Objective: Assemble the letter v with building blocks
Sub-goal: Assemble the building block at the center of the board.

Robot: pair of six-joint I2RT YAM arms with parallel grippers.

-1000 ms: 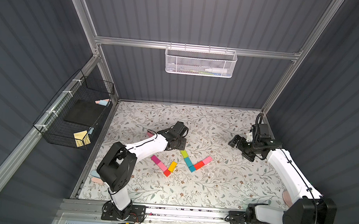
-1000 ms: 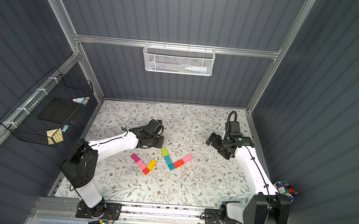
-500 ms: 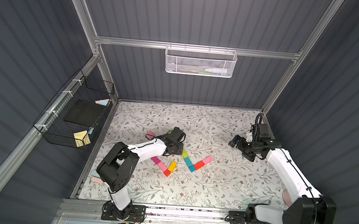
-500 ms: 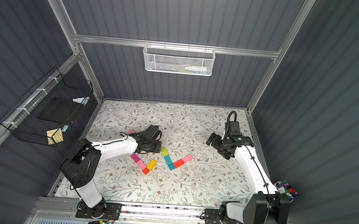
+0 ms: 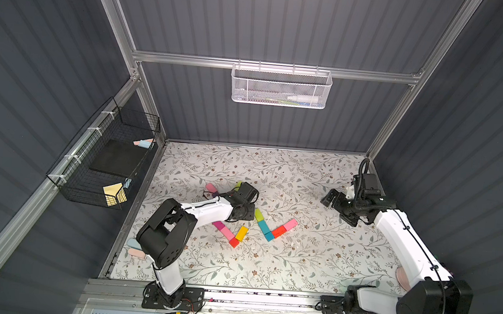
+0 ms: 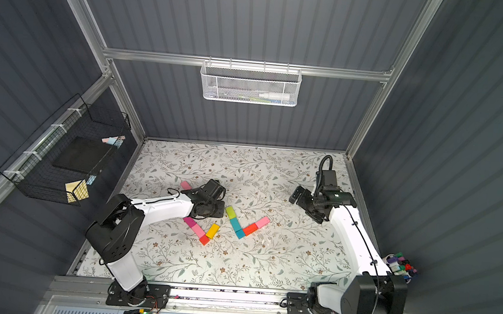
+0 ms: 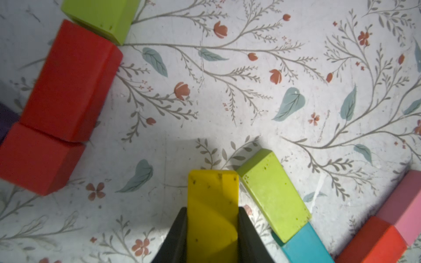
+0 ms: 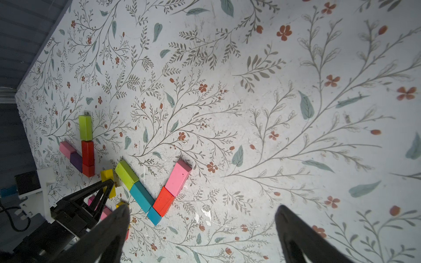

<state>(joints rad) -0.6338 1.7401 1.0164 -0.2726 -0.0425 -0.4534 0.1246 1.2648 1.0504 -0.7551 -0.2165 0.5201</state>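
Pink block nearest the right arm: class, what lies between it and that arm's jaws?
Nothing: only bare floral table separates the pink block from the right gripper, jaws open. Both top views and the right wrist view show it.

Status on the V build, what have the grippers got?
Left gripper shut on yellow block. Right gripper open, empty, off to the side. Lime block of the middle V close alongside it.
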